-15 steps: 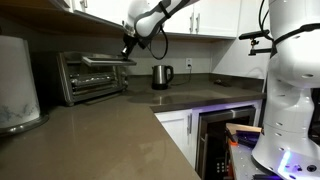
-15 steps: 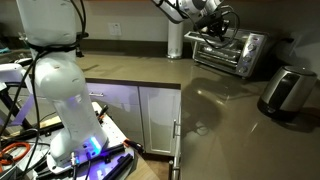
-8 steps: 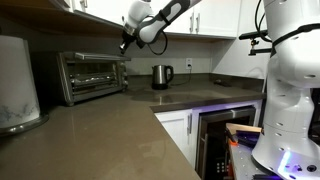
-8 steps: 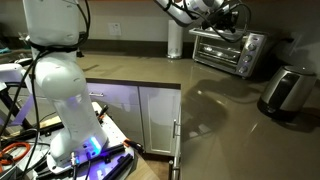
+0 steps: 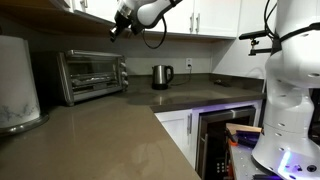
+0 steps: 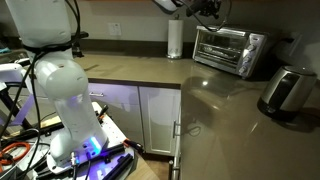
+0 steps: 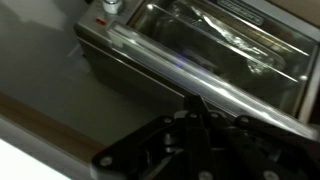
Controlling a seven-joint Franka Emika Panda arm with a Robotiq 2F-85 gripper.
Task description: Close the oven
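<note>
The silver toaster oven (image 5: 92, 75) stands on the counter against the wall, and its glass door is up and closed in both exterior views (image 6: 228, 50). My gripper (image 5: 115, 28) hangs in the air above the oven's knob side, just under the upper cabinets, and touches nothing; it also shows at the top edge of an exterior view (image 6: 207, 10). In the wrist view the closed glass door and bar handle of the oven (image 7: 200, 50) lie below my gripper (image 7: 196, 105). The fingers are shut together and hold nothing.
A steel kettle (image 5: 161, 76) (image 6: 285, 90) stands beside the oven. A paper towel roll (image 6: 175, 40) stands on its other side. A dark under-counter appliance (image 5: 225, 140) and a white robot body (image 6: 50, 80) are nearby.
The oven door went from partly open to fully closed. My gripper then left the door and rose up toward the cabinets.
</note>
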